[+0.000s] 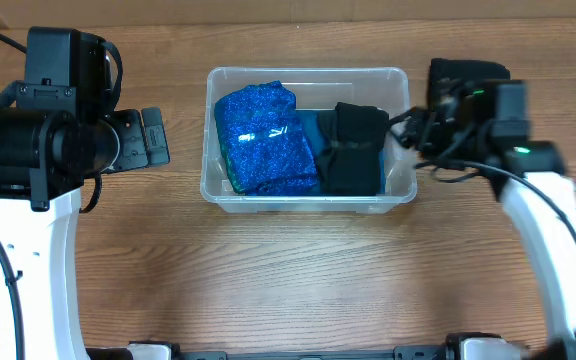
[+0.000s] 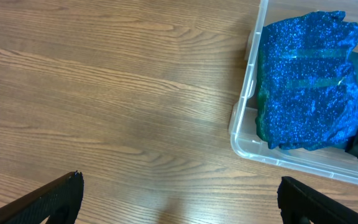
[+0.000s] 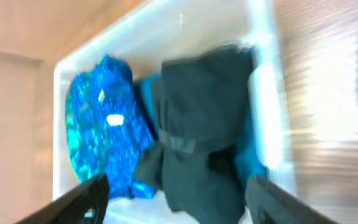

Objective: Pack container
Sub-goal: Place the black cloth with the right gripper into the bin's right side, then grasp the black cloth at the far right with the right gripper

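So the clear rectangular plastic container with rounded corners (image 1: 308, 204) was sitting mid-worktop (image 1: 298, 290), pretty much dead centre between the two arms. Inside it, a crumpled glittery blue bundle (image 1: 266, 140) filled the left half. A folded black fabric piece (image 1: 355, 150) took the right half, with a bit of teal-blue material (image 1: 320, 124) peeking out between them. The two looked like they were pressed right up against each other.

The left gripper (image 1: 158, 138) hung over bare wood just beside the container's left end, not touching it. From the left wrist cam its fingers (image 2: 48, 200) were spread wide, with only wood grain between them, and the container's corner (image 2: 244, 124) sat off to the right.

The right gripper (image 1: 410, 140) was at the container's right-hand rim. That wrist view was really blurry, but you could make out both fingers (image 3: 73, 202) splayed wide. The black fabric (image 3: 197, 124) lay below them, and I couldn't see either finger touching it.
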